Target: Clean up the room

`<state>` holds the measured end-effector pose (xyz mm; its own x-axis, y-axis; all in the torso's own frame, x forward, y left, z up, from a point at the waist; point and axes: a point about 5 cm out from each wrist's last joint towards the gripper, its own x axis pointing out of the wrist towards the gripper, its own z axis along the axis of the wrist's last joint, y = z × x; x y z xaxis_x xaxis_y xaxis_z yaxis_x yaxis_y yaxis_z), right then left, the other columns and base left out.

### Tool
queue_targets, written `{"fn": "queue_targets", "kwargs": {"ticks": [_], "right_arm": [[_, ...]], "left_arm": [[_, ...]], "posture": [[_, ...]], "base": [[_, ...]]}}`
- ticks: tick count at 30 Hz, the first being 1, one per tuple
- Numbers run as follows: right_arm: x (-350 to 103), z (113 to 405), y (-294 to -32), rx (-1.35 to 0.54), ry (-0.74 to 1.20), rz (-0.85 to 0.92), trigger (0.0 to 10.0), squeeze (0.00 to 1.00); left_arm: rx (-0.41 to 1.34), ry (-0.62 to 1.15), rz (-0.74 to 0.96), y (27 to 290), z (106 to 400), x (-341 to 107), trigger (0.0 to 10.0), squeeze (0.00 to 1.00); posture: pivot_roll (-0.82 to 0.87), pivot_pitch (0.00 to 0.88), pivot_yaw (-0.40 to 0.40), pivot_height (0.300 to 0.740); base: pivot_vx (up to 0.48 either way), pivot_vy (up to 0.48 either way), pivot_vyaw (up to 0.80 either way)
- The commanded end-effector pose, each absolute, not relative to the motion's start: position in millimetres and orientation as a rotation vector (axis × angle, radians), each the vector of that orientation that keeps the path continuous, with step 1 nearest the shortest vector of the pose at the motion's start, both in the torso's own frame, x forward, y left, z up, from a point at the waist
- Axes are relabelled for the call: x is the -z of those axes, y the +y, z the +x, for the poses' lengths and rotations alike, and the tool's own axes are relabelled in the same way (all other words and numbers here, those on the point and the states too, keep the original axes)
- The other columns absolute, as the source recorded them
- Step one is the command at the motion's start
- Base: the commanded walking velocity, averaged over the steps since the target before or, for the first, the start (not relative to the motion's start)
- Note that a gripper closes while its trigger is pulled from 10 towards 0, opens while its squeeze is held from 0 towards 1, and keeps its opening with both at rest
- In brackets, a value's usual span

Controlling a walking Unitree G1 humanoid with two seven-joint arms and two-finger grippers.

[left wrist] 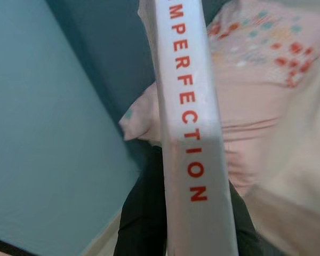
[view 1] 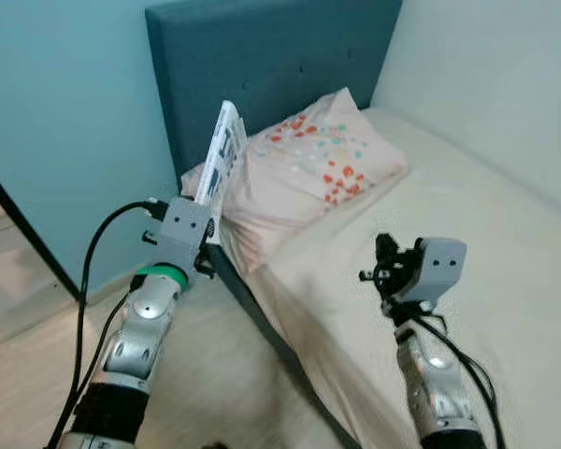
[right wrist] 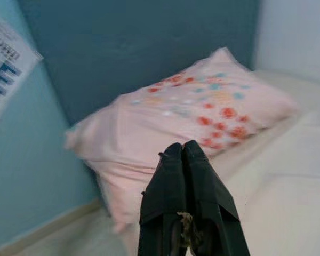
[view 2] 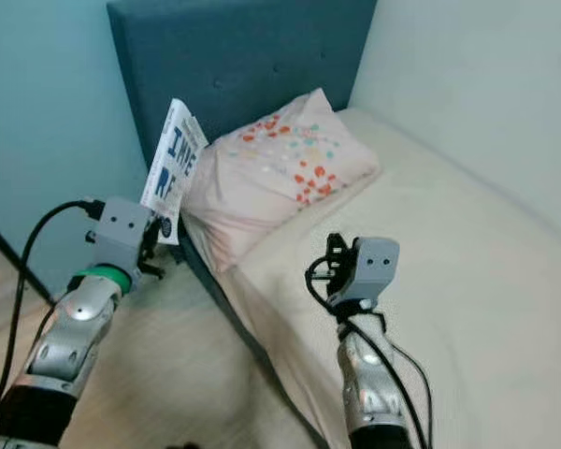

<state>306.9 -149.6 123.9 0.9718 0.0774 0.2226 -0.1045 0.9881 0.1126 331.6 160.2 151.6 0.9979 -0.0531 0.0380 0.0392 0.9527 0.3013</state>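
Two silver arms rise from the near edge of the scene in front of a bed (view 1: pixel 505 234) covered with a smooth cream sheet, its padded dark-teal headboard (view 1: pixel 271 65) set against a pale teal wall (view 1: pixel 65 122). At the head of the bed lies a soft, plump pink pillow (view 1: pixel 299 178) scattered with orange, red and teal dots, one corner hanging over the bed's left edge. Light wood-look floor (view 1: pixel 215 374) runs alongside that edge. The left claw (view 1: pixel 208 231) hovers beside the bed's left edge near the headboard, clamped on the lower end of a white book (view 1: pixel 220 159) held upright and slightly tilted, just beside the pillow's overhanging corner; its glossy spine carries red capital letters and its cover bold blue ones. A black cable (view 1: pixel 93 262) loops from the left wrist down along the arm. The right claw (right wrist: pixel 184 152) is raised over the sheet near the bed's left edge, short of the pillow, its two black fingers (right wrist: pixel 165 181) pressed together with nothing between them.
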Motion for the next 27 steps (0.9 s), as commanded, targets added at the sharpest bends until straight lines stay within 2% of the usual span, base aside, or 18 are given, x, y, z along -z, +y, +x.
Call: {"fn": "queue_targets", "kwargs": {"ticks": [1,10,12,15,27], "right_arm": [[-117,304,-159,-0.056,-0.193,0.129,10.0,0.0],[-115,304,-160,-0.041,-0.184,0.134,10.0,0.0],[-115,304,-160,-0.041,-0.185,0.131,10.0,0.0],[-115,304,-159,-0.045,-0.181,0.127,10.0,0.0],[-114,304,-159,-0.053,-0.177,0.127,10.0,0.0]], "left_arm": [[0.069,-0.078,0.295,154,331,-156,10.0,0.0],[0.1,-0.08,0.292,150,331,-157,10.0,0.0],[0.107,-0.076,0.281,150,330,-157,10.0,0.0],[0.155,-0.078,0.27,145,329,-157,10.0,0.0],[0.159,-0.076,0.273,144,328,-155,10.0,0.0]], "posture": [[0.02,0.068,0.015,0.74],[0.02,0.068,0.015,0.74],[0.02,0.068,0.015,0.74],[0.02,0.068,0.015,0.74],[0.01,0.065,0.016,0.74]], "base": [[0.458,0.0,0.0],[0.455,0.0,-0.64],[0.322,0.0,0.0],[0.0,0.0,0.0],[0.0,0.0,0.0]]}}
